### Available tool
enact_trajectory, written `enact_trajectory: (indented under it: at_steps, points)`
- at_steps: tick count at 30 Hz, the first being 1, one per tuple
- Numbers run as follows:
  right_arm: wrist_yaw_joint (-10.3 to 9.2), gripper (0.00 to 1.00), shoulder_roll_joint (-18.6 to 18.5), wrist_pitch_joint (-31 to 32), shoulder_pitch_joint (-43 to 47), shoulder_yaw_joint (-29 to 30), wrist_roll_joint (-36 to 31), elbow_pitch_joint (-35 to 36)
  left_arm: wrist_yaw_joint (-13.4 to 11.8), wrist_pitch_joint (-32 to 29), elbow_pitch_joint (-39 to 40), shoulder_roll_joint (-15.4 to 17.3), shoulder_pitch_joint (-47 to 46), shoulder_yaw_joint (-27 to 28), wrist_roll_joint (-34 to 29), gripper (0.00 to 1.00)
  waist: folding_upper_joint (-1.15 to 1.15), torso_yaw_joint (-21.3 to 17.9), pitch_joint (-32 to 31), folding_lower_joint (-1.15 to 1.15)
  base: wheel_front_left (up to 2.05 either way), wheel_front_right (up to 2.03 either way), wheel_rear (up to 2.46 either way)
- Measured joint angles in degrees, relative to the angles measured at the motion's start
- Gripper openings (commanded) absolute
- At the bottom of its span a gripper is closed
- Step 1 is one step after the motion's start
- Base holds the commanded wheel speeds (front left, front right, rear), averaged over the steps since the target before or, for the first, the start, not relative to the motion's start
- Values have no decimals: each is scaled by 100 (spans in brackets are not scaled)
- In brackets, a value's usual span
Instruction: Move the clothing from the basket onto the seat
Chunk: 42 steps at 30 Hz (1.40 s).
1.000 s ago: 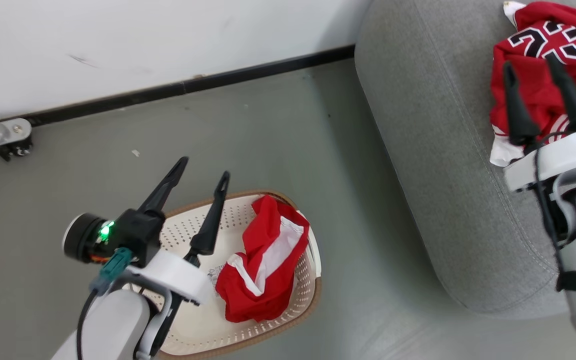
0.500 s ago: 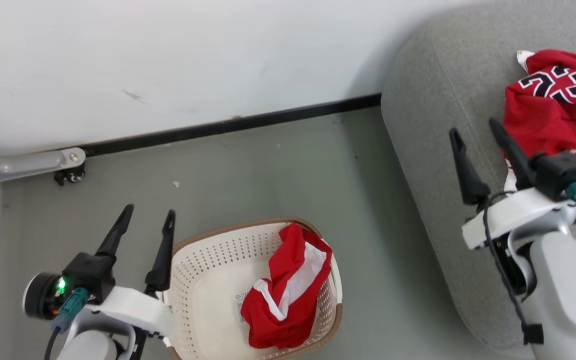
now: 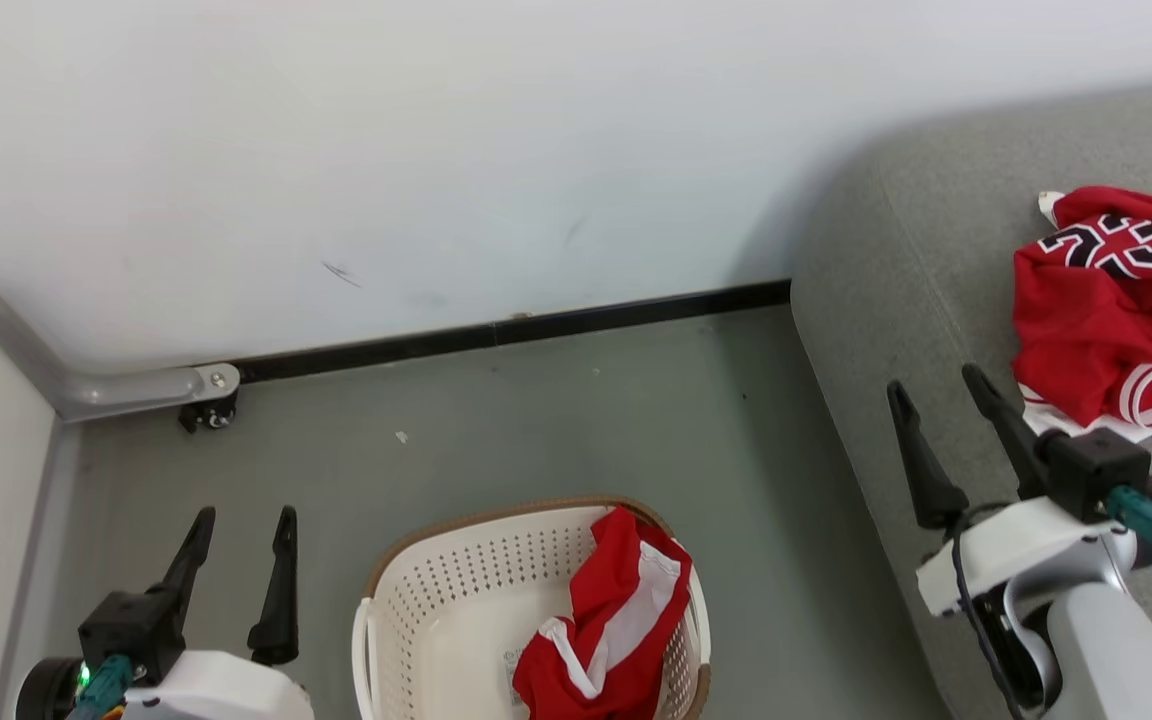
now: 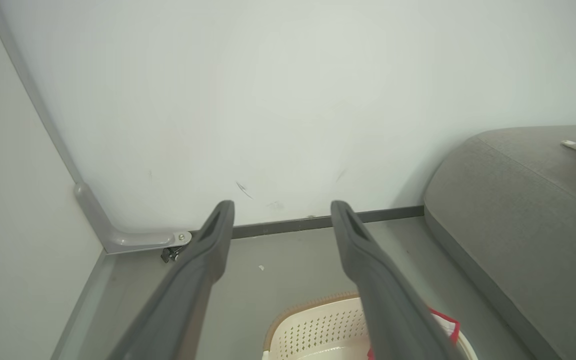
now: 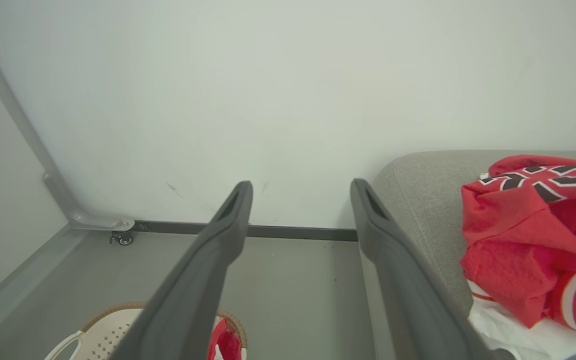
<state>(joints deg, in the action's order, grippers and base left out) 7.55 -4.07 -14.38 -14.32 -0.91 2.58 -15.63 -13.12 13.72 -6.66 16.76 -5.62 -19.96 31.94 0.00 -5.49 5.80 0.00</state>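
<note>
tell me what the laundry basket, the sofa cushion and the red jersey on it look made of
Laundry basket: moulded plastic, cream with a smooth, fairly matt finish, judging by its thin walls and regular rows of punched holes. Sofa cushion: grey woven upholstery fabric, matt and grainy, with a stitched seam line. Red jersey: probably synthetic sports mesh, judging by its fine pitted surface and soft folds.

Left gripper (image 3: 246,512) swung off the basket (image 3: 456,570) and ended up beside it. Right gripper (image 3: 934,378) backed off the red clothing (image 3: 1086,330) toward the seat (image 3: 866,330) edge.

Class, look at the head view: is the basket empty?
No, a red-and-white garment lies inside the basket.
</note>
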Motion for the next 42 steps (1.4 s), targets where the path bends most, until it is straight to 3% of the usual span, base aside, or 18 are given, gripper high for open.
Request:
enact_trajectory:
  at_steps: [23, 42]
  points:
    - [0, 100, 154, 0, 1214, 21, -156, 400, -33, 26, -3, 35, 755, 156, 130, 100, 0, 227, -756, 0, 0, 0, 0]
    - [0, 100, 162, 1, 1415, -4, 5, 805, -33, 49, 243, 97, 845, 216, 130, 100, 0, 259, -688, 0, 0, 0, 0]
